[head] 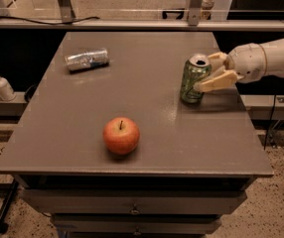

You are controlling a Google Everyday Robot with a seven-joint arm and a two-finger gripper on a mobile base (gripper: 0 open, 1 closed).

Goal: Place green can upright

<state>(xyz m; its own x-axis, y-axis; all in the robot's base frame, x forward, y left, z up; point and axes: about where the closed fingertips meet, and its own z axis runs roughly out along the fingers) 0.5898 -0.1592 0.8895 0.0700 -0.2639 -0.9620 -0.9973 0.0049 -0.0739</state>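
The green can stands upright on the grey table near its right edge, silver top with the pull-tab opening facing up. My gripper reaches in from the right and is opening around the can, one pale finger behind its top and the other across its near side. The can's base rests on the tabletop.
A silver can with blue markings lies on its side at the table's back left. A red apple sits near the front middle. A white bottle stands on a ledge off the left side. A rail runs behind the table.
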